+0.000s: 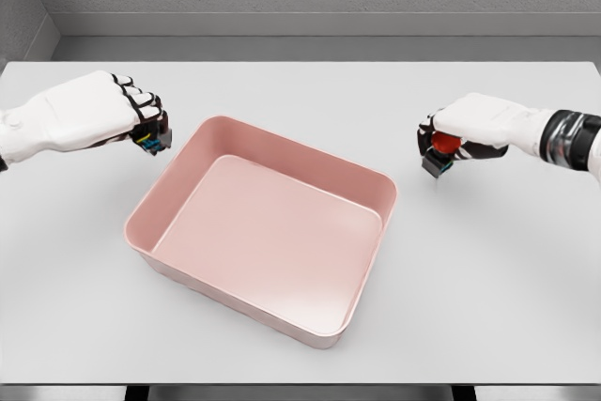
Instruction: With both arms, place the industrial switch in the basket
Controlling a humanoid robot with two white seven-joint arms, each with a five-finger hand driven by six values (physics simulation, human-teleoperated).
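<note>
**Both hands loaded beside the pink basket**

A shallow, rectangular pink plastic basket [268, 237] sits on the pale grey worktop [488, 269], nothing inside it. Left of the basket, just beyond its upper-left corner, the left robot hand [122, 115] is curled around a small dark part with blue and yellow details [153, 138]. Right of the basket, well apart from its rim, the right robot hand [470, 129] is clamped on the small industrial switch with a red knob and dark body [439, 152], held just above the worktop.
</note>
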